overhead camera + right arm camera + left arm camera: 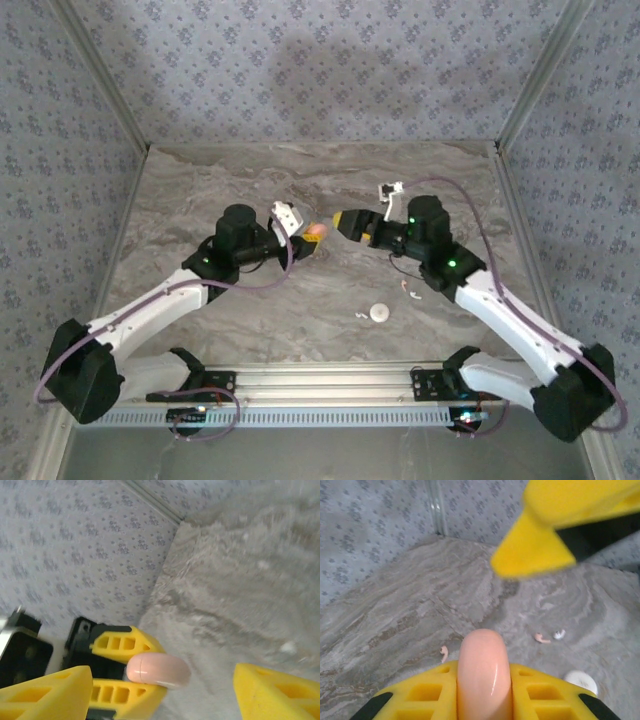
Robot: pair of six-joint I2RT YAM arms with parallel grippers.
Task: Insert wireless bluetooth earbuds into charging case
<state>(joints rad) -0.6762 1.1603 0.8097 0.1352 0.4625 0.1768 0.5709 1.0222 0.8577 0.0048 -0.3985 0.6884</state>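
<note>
Above mid-table, the left gripper (pixel 305 235) clamps the pink case (pixel 316 232) while the right gripper (pixel 342 220) gapes wide beside it; next, the case likely needs prying open.

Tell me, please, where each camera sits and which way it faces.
Top external: above and behind the bases, looking down on the table; both arms, left gripper and right gripper show.
Left wrist: well above the table, facing the right gripper; own fingers clamp the pink case.
Right wrist: facing the left gripper and wall; own fingers spread wide.
Both wrist views share the pink case.
</note>
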